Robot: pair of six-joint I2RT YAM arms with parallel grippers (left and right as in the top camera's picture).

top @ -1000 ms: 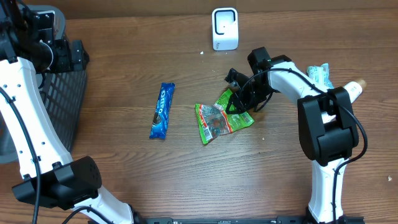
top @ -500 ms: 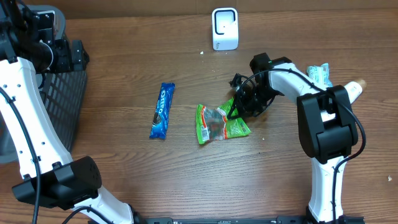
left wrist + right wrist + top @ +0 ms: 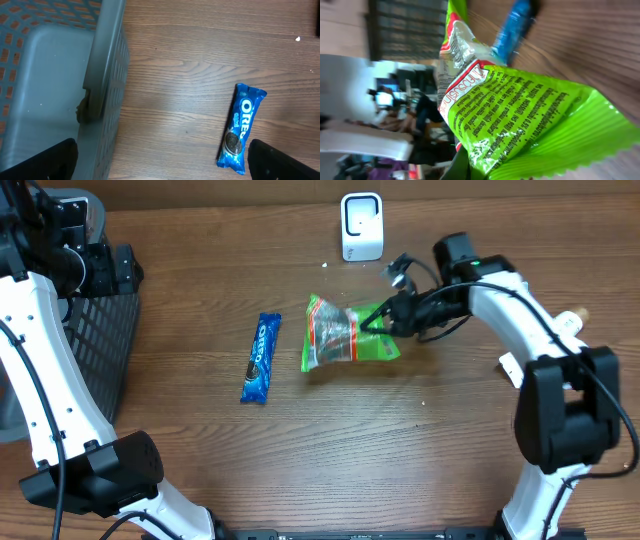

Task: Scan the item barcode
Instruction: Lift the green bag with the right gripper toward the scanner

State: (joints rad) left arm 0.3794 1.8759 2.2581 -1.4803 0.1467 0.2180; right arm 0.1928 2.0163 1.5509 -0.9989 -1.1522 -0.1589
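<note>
The green snack bag [image 3: 345, 337] is gripped at its right edge by the right gripper [image 3: 386, 320], whose jaws are shut tight on the green panel. The bag is held out to the left of the gripper, near the middle of the wooden table [image 3: 330, 460], and appears to be raised off the surface. It is placed in front of the white scanner [image 3: 361, 226], which stands upright at the far edge of the table; bag and scanner are near each other but apart.

In the right wrist view the frame is partly filled by the bag's green face, covered in small printed text, with a red and white band at its far end. Whether a barcode lies on this face cannot be told.

A blue biscuit pack [image 3: 261, 358] is seen lying flat on the table to the left of the bag, well apart from it. Further left, a dark mesh basket [image 3: 100, 345] is placed at the table's edge.

The left gripper [image 3: 161, 152] is held above the basket rim with its fingers [image 3: 60, 159] spread wide, and nothing is held between them.
</note>
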